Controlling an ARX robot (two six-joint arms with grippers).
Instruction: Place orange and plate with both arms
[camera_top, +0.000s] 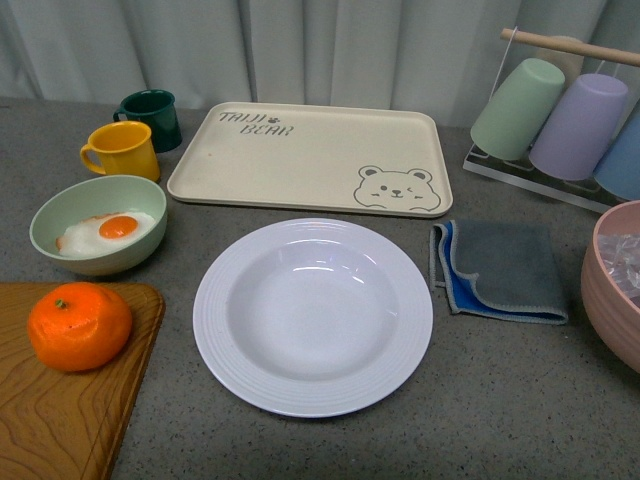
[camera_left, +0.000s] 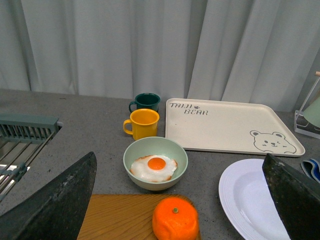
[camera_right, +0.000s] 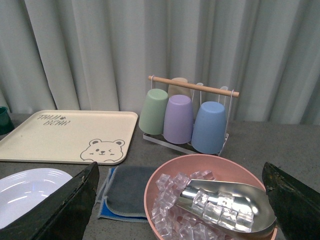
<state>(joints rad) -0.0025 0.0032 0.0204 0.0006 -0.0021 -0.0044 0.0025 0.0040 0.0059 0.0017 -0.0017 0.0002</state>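
White plate lay on the bench, orange at its nine o'clock; left tool and right tool gaped empty. Nothing was grasped yet: reaching down seemed due next.

You get soft, even light from overhead in all three views, bright and free of harsh shadows. Just ahead of the left gripper, the plate carries pale glare streaks in its well, and the orange casts only a faint shadow. Between the fingers of the right gripper, the metal scoop glints. Both grippers' dark fingers sit near the lens and look slightly soft. Everything beyond them is sharp.
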